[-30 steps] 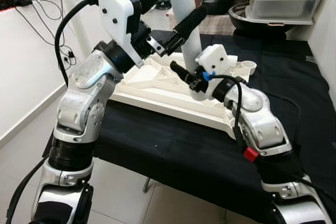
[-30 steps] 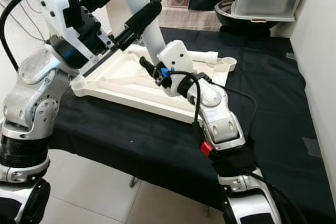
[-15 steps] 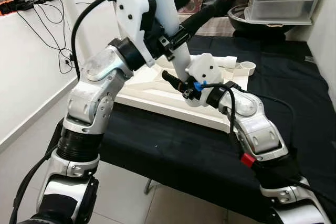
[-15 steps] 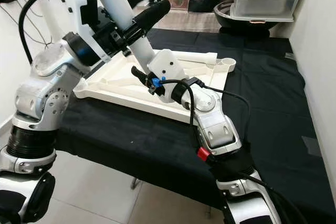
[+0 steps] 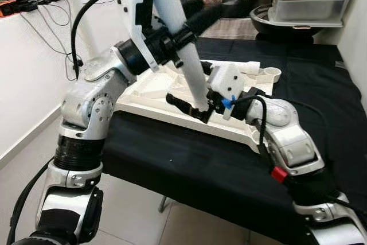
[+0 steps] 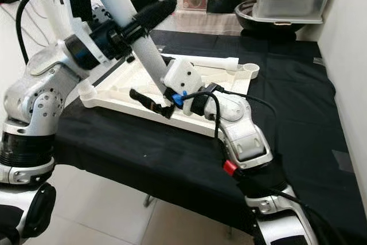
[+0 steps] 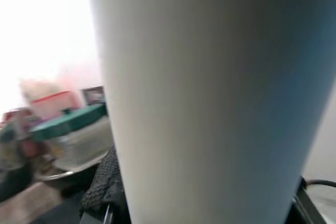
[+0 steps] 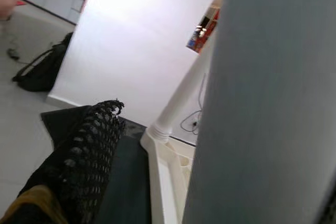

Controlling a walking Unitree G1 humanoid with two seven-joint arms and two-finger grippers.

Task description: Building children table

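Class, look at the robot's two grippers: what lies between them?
The white table leg lies between them: the left gripper clamps it higher up, the right gripper is open around its lower end over the tabletop, in both eye views.

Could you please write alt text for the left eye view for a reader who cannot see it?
The left gripper holds a tilted white table leg over an upturned white tabletop on a black-covered table, the right gripper open around the leg's lower end.

The tabletop is lying upside down on the cloth-covered bench before me. A table leg is slanting in the air above it, between my left gripper above and right gripper below.
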